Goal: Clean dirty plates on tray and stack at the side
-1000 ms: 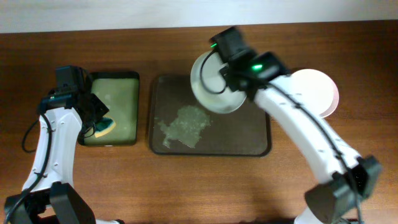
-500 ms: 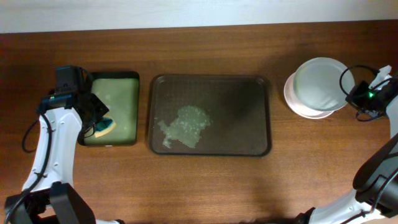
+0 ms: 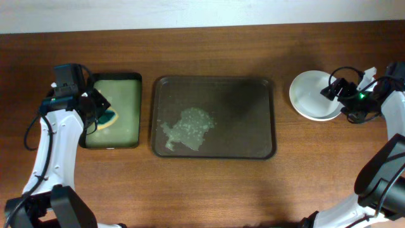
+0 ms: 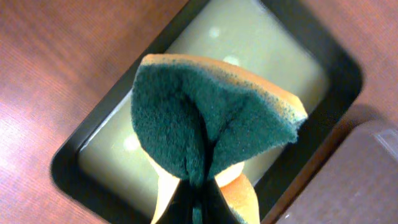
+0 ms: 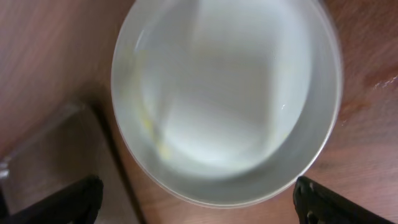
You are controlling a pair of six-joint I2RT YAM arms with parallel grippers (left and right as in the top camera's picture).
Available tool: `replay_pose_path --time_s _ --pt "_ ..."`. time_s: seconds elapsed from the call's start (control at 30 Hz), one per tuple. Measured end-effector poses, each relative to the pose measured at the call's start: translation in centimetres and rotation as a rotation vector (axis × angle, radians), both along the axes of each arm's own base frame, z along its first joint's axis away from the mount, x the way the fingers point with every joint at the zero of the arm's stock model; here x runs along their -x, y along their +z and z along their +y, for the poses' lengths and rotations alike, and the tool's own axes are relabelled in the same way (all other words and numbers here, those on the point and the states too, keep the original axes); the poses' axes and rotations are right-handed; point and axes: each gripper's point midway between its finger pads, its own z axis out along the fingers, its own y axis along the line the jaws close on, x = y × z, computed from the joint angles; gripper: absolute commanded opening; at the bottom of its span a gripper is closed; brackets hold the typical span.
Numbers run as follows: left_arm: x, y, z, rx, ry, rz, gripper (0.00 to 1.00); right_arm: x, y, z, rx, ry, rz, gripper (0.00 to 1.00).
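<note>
At table (image 3: 329,183) right end: right gripper (image 5: 196,198) fingers (image 5: 68,202) spread wide, released, above plates (image 5: 224,93). Plates white, nested, yellowish smear along inner rim, resting beside tray (image 3: 247,101), apart from it. Tray dark brown, pale residue patch (image 3: 186,130). Far left: left gripper (image 4: 198,190) clenches folded green-orange sponge (image 4: 205,118) over small black tray (image 4: 68,171).

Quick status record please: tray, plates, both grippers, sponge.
tray: no plates on it; pale residue patch left of centre
plates: stacked on the table right of the tray; count unclear
right gripper: open, at the stack's right edge
left gripper: shut on sponge, above the small black tray
sponge: green and yellow, folded
</note>
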Motion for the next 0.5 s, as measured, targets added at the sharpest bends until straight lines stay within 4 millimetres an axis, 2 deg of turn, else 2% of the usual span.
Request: replay_pose_path --time_s 0.07,0.1,0.17,0.2,0.23,0.27,0.3,0.33,0.37,0.4,0.47,0.5 --pt "-1.2 -0.6 -0.1 0.01 -0.008 -0.024 0.01 0.6 0.7 1.1 -0.012 0.023 0.012 0.98" --pt "-2.0 -1.6 -0.3 0.027 -0.024 -0.024 0.01 1.0 1.1 2.0 -0.013 0.051 0.019 0.98" --pt "-4.0 -5.1 -1.7 0.1 -0.113 -0.012 0.26 1.1 2.2 4.5 0.004 0.146 0.009 0.98" --pt "-4.1 -5.5 -1.8 0.104 -0.127 -0.007 0.49 1.2 2.6 6.0 0.009 0.196 0.006 0.98" --pt "-4.5 -6.4 -2.2 0.123 -0.148 -0.008 0.68 1.1 3.0 7.2 0.017 0.238 -0.007 0.98" --pt "-4.6 -6.5 -2.3 0.13 -0.156 -0.008 0.78 1.0 3.5 8.3 0.025 0.268 -0.017 0.98" --pt "-4.7 -6.5 -2.4 0.134 -0.16 -0.014 0.94 0.9 4.3 9.7 0.036 0.309 -0.039 0.98" --pt "-4.9 -6.4 -2.5 0.136 -0.162 -0.022 1.0 0.9 5.7 11.2 0.054 0.353 -0.079 0.98" --pt "-5.0 -6.3 -2.5 0.137 -0.168 -0.028 1.0 1.1 7.7 12.9 0.077 0.401 -0.136 0.98" --pt "-5.1 -6.3 -2.6 0.137 -0.177 -0.029 0.99 1.4 9.0 13.8 0.092 0.423 -0.172 0.99" --pt "-4.7 -6.4 -2.8 0.128 -0.217 -0.01 0.99 2.8 13.3 15.4 0.139 0.461 -0.285 0.98" --pt "-4.3 -6.2 -2.8 0.126 -0.231 0.005 0.99 3.6 14.6 15.7 0.151 0.467 -0.316 0.98"
